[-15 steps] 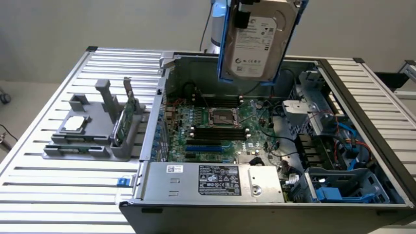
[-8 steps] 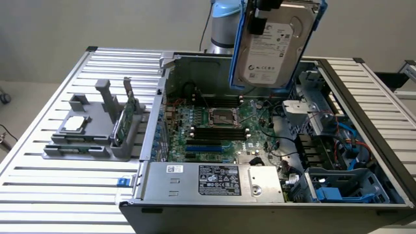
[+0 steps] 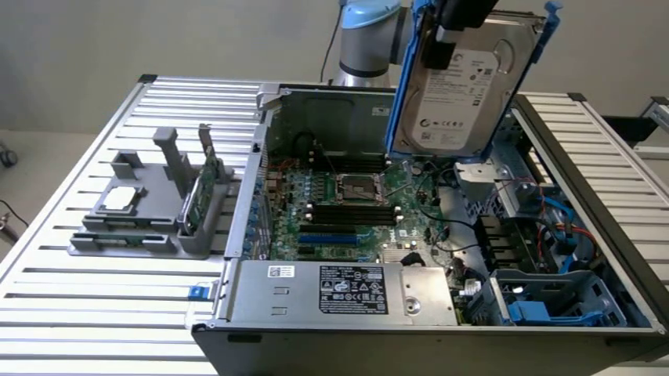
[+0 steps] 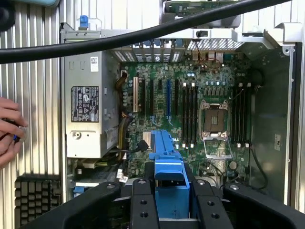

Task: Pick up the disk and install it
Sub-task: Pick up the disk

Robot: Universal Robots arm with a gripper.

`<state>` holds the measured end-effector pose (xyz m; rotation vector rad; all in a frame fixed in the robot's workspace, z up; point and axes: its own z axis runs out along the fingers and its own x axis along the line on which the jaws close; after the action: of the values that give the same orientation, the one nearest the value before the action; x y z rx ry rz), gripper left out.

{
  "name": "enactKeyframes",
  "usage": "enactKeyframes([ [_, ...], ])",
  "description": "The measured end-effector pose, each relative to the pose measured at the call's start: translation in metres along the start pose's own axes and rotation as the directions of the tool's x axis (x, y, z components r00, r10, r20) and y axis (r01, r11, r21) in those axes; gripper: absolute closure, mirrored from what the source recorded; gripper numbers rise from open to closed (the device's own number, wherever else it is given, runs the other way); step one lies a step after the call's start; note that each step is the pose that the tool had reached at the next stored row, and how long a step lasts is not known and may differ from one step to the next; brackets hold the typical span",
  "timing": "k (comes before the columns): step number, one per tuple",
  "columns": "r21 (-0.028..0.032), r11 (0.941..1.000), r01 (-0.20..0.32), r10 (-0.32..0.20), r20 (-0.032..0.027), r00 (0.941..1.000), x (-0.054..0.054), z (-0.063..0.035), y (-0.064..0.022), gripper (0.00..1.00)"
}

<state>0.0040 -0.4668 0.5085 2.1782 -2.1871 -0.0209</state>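
Ribbed aluminium slats form the table [image 3: 63,313] on my exterior view; an open computer case [image 3: 418,345] of grey sheet metal lies flat on it, its green motherboard [image 3: 345,196] facing up beside a boxy silver power supply [image 3: 345,290] with a black label. I see the hand [image 3: 452,27] pinching the disk [image 3: 465,86] by its top end; the disk hangs upright above the case's interior, flat silver face and white label toward the camera, blue plastic frame along both long edges. On my wrist view the black fingers [image 4: 143,210] clamp that blue frame from either side. At the exterior view's left a grey moulded holder [image 3: 136,227] carries a square silver chip [image 3: 121,200] and a thin green card [image 3: 200,192] standing on edge. A person's fingertips [image 4: 9,124] show over the slats beside the case; a thick black cable [image 4: 119,40] crosses the wrist view.
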Motion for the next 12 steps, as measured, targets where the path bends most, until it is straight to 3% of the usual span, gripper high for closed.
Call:
enactKeyframes([
  [12, -0.0004, 1.0000, 0.000, 0.000, -0.0001, 1.0000, 0.039, 0.0001, -0.0216, 0.67],
])
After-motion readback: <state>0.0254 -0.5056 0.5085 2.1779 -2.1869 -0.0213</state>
